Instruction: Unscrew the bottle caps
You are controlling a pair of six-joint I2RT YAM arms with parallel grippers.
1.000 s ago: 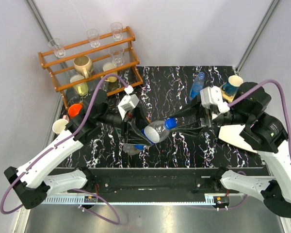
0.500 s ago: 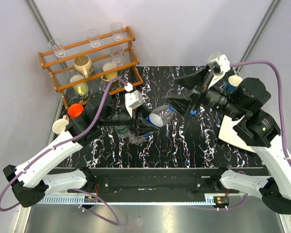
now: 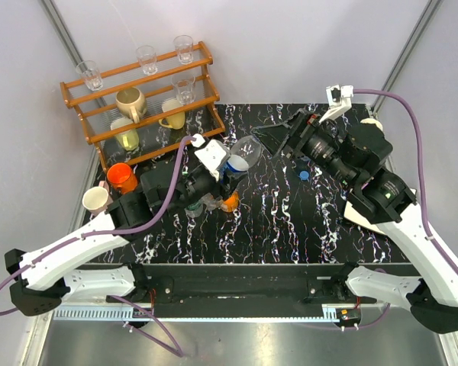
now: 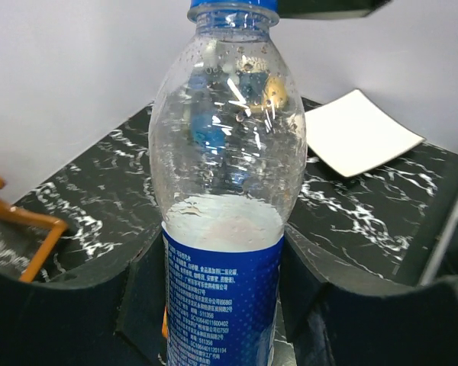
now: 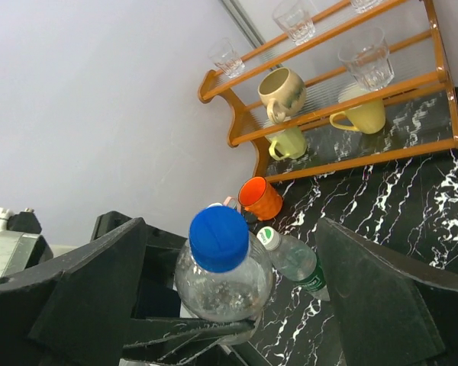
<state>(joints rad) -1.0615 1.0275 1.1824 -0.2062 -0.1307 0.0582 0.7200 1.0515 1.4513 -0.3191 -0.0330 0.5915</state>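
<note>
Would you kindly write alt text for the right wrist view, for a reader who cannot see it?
The right gripper, fingers open, frames a clear bottle with a blue cap, held at its body by the left gripper. Behind, a green-labelled bottle sits on the marble table near an orange cup and a wooden rack of mugs and glasses.

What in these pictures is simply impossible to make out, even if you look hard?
1. Left wrist view: the top of the held bottle is cut off by the upper edge, so its cap cannot be seen whole there.
2. Top view: the green-label bottle is mostly hidden under the left arm.
3. Top view: a small blue thing on the table is too small to identify.
4. Left wrist view: the label print is too fine to read.
</note>
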